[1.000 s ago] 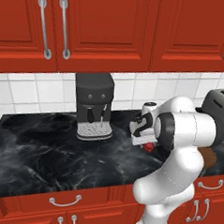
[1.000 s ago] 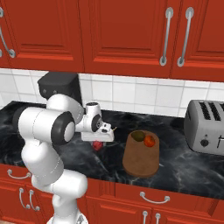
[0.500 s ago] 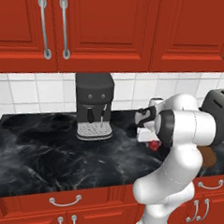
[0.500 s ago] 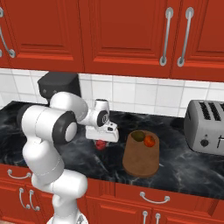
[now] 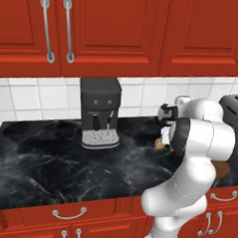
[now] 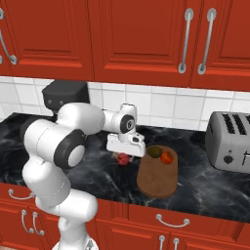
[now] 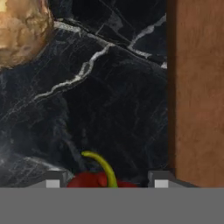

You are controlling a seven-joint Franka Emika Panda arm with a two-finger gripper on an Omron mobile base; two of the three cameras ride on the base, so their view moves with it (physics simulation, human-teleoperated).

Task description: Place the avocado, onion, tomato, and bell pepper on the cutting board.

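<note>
From the left base view, a black marble counter [image 5: 48,161] runs under red cabinets [image 5: 116,31] and a white tiled wall, with a black coffee machine [image 5: 99,112] standing at the back. From the right base view, the gripper [image 6: 125,151] holds a red bell pepper [image 6: 123,158] above the counter just left of the cutting board [image 6: 157,175]; the avocado [image 6: 155,152] and tomato [image 6: 167,157] sit side by side on the board's far end, and a silver toaster [image 6: 229,141] stands to the right. In the hand view, the two fingers flank the pepper's top and its green stem [image 7: 101,168], clamped on it as far as can be told; the onion [image 7: 22,30] lies beyond, the board's edge alongside.
</note>
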